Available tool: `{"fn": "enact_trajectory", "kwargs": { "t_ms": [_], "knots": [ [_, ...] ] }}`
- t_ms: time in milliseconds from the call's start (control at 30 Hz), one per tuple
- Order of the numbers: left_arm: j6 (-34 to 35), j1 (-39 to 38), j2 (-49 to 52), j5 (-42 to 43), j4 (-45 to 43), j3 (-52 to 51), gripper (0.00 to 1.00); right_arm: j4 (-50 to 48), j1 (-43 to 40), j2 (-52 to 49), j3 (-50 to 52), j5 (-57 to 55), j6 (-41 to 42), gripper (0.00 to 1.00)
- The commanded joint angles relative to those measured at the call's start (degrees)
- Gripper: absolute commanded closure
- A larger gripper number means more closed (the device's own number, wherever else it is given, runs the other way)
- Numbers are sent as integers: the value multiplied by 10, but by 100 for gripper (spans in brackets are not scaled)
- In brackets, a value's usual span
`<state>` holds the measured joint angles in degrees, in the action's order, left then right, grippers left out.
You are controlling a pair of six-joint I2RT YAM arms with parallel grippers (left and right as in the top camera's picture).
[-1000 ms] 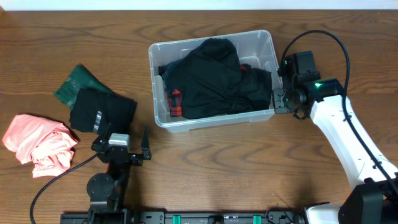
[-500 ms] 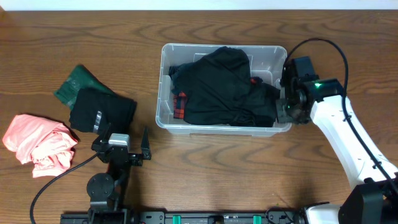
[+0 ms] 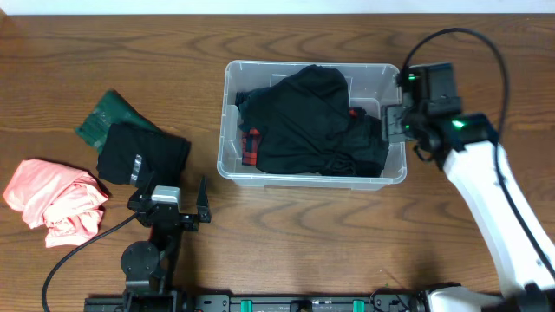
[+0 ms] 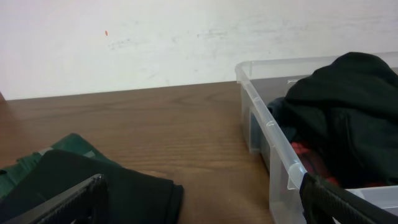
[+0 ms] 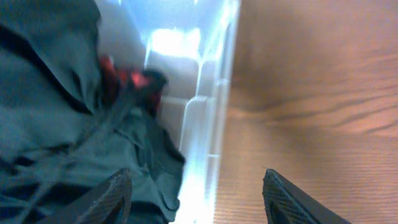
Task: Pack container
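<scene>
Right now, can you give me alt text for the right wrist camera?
The open right gripper frames one wall of the clear container. Dark clothes with a red patch lie inside on the left; bare table on the right.

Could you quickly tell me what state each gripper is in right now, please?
Left gripper: open, empty.
Right gripper: open, straddling the container wall.

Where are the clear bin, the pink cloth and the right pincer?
Clear bin (image 3: 310, 179), overhead view, front wall.
Pink cloth (image 3: 54, 201), overhead view, its middle.
Right pincer (image 5: 198, 199), right wrist view, midway between fingertips.
</scene>
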<state>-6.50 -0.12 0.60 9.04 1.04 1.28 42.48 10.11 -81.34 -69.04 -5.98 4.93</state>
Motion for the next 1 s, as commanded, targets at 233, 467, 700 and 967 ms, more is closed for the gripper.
{"fn": "enact_trajectory", "kwargs": {
  "t_ms": [233,467,700,967],
  "knots": [
    [25,-1,0,-7,12,-9,2,35,-138,90,-20,29,3,1],
    [114,-1,48,-37,164,95,2,77,-235,89,-20,50,28,1],
    [144,30,274,-71,272,290,2,79,-271,82,-20,56,47,1],
    [143,130,582,34,458,588,2,82,-270,71,-20,59,47,1]
  ]
}}
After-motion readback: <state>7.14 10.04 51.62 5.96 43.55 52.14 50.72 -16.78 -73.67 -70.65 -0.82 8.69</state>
